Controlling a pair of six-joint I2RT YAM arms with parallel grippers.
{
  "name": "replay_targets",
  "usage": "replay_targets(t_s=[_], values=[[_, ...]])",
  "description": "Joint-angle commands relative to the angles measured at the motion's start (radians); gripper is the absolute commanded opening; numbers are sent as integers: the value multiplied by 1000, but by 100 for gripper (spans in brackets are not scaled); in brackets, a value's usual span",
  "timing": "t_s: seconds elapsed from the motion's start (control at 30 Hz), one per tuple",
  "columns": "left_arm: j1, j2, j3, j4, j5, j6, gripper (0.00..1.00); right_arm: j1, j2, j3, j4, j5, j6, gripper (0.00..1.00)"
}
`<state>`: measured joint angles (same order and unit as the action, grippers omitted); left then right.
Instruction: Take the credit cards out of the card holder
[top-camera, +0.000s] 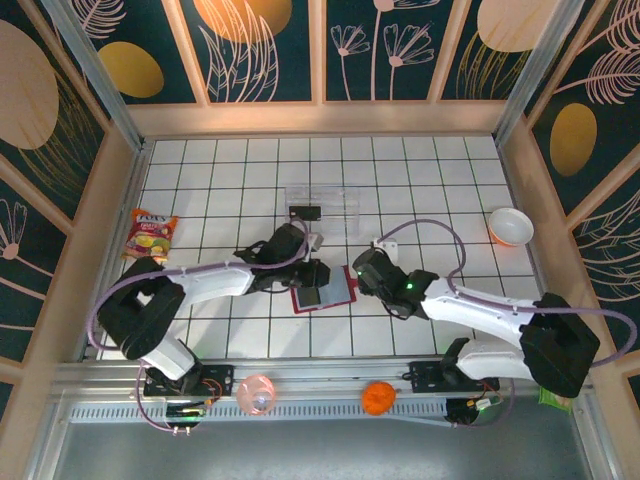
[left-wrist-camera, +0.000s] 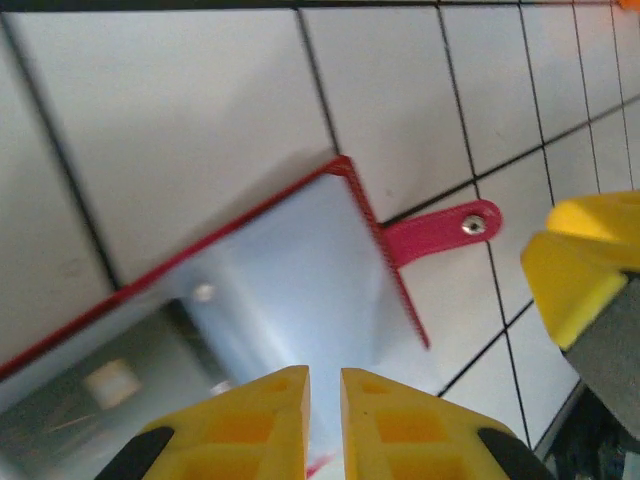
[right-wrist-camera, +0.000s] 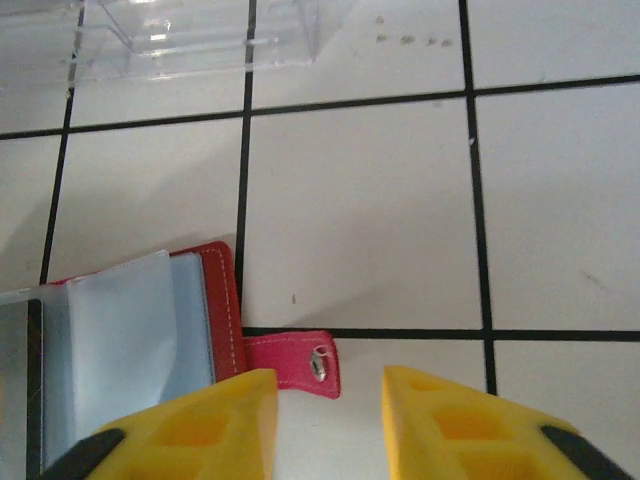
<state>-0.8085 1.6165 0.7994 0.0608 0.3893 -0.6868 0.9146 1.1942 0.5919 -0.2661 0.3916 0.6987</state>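
Note:
The red card holder (top-camera: 340, 291) lies open on the tiled table between my two grippers, grey-blue pockets (left-wrist-camera: 290, 270) up and snap tab (right-wrist-camera: 300, 362) pointing right. A dark credit card (top-camera: 308, 296) with a pale mark (left-wrist-camera: 110, 381) sits in a pocket at the holder's left. Another dark card (top-camera: 305, 212) lies at the clear tray. My left gripper (left-wrist-camera: 324, 378) hovers over the pockets, its jaws a narrow gap apart with nothing between them. My right gripper (right-wrist-camera: 330, 385) is open at the holder's right edge, the snap tab just ahead of its left finger.
A clear plastic tray (top-camera: 325, 200) stands just behind the holder. A snack packet (top-camera: 150, 235) lies at the left and a white bowl (top-camera: 510, 226) at the right. A pink ball (top-camera: 256, 393) and an orange ball (top-camera: 378, 397) rest on the front rail.

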Motion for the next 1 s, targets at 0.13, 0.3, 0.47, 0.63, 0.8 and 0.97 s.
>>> replay_targets(t_s=[0.13, 0.3, 0.47, 0.63, 0.8, 0.97], values=[[-75, 137, 123, -95, 38, 60, 23, -43, -80, -43, 32, -65, -24, 31], [-22, -26, 16, -17, -82, -28, 31, -49, -111, -47, 189, -346, -140, 35], [102, -173, -158, 52, -103, -89, 33, -48, 5, 41, 241, -550, -178, 35], [109, -182, -214, 48, -114, -62, 32, -48, 217, 150, 280, -780, -174, 36], [119, -182, -253, 54, -139, -49, 30, -48, 345, 196, 313, -838, -158, 36], [119, -164, -269, 46, -144, -34, 27, -48, 423, 221, 306, -837, -145, 34]])
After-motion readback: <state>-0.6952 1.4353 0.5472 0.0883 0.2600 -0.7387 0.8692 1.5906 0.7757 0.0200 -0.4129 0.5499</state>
